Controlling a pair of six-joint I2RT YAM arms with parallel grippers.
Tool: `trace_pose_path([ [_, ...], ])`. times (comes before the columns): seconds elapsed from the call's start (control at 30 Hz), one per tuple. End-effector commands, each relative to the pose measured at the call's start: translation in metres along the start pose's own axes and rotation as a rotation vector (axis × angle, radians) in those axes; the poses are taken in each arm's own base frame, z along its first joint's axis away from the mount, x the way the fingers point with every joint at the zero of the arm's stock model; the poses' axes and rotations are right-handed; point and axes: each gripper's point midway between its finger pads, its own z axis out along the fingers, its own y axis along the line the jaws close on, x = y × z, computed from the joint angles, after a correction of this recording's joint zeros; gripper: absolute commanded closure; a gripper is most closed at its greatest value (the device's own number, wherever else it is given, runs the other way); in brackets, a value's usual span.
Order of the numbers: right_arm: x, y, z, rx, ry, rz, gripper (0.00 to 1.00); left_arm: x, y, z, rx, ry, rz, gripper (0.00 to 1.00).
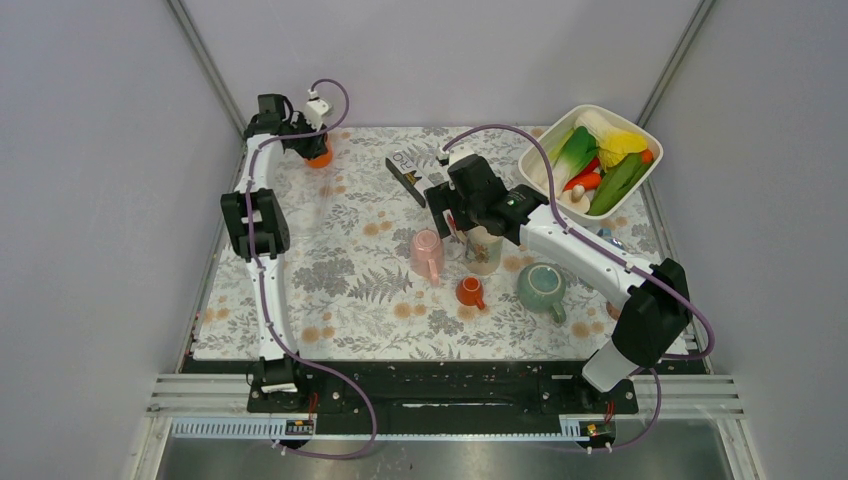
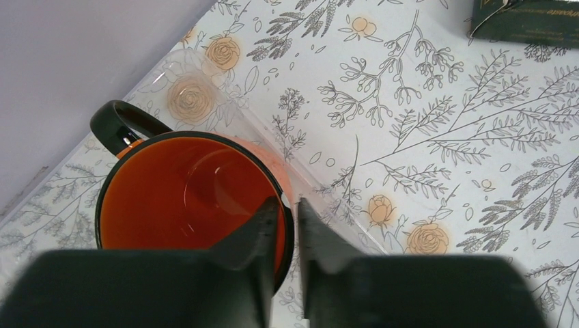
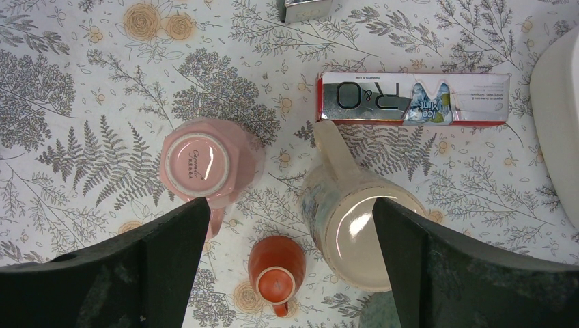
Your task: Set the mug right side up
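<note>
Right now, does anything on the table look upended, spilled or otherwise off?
Yes: the pink mug and the small orange cup stand upside down, bases up, below the open right gripper. The orange mug at the far-left corner is mouth up, the left gripper straddling its rim. No spill shows.

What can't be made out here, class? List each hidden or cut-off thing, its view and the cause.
Left wrist: whether left claw grips the orange mug; its fingers cover the contact.
Left wrist: dark box, cut by top edge.
Right wrist: white tub, cut by right edge.
Top view: same mug mostly under that claw.
</note>
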Motion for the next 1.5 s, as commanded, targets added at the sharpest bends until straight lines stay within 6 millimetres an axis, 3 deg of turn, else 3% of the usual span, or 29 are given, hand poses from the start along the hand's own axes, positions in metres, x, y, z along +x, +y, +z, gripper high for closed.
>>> trace_pose_path([
  [0.0,-0.010,-0.006,-0.005,0.016,-0.026,0.004,0.01,-0.053,0.012,-0.031,-0.076,-0.080,0.093,0.57],
  [0.17,-0.010,-0.006,-0.008,0.011,-0.026,0.006,0.01,-0.075,0.015,-0.046,-0.114,-0.115,0.099,0.44],
  [0.3,-0.011,-0.010,-0.018,0.020,-0.045,-0.002,0.01,-0.096,0.002,-0.070,-0.124,-0.132,0.098,0.31],
  [0.33,-0.011,-0.012,-0.023,0.023,-0.053,-0.004,0.01,-0.101,-0.002,-0.078,-0.137,-0.130,0.092,0.25],
  [0.4,-0.011,-0.015,-0.033,0.021,-0.070,-0.007,0.00,-0.111,-0.011,-0.097,-0.158,-0.144,0.065,0.04],
  [0.53,0.009,-0.009,-0.047,-0.058,-0.060,-0.032,0.01,-0.122,-0.034,-0.137,-0.200,-0.139,-0.014,0.01],
  [0.6,0.023,0.000,-0.050,-0.104,-0.035,0.021,0.01,-0.111,-0.050,-0.154,-0.224,-0.104,-0.070,0.01],
  [0.67,0.037,0.018,-0.051,-0.173,-0.007,0.070,0.02,-0.109,-0.064,-0.181,-0.275,-0.093,-0.115,0.01],
  [0.77,0.052,0.053,-0.049,-0.224,-0.019,0.043,0.05,-0.091,-0.094,-0.205,-0.292,-0.058,-0.186,0.01],
  [0.83,0.063,0.063,-0.041,-0.198,-0.007,0.060,0.07,-0.079,-0.119,-0.216,-0.272,-0.049,-0.226,0.01],
  [0.93,0.079,0.056,-0.013,-0.105,0.009,0.116,0.16,-0.061,-0.154,-0.224,-0.218,-0.052,-0.281,0.01],
  [1.13,0.091,0.084,0.031,-0.170,0.002,0.141,0.19,-0.031,-0.207,-0.227,-0.099,-0.024,-0.370,0.01],
  [1.37,0.097,0.089,0.074,-0.110,0.017,0.139,0.22,-0.017,-0.224,-0.225,-0.057,0.013,-0.432,0.01],
  [1.47,0.102,0.081,0.087,-0.044,0.021,0.128,0.40,-0.015,-0.226,-0.226,-0.052,0.021,-0.439,0.01],
])
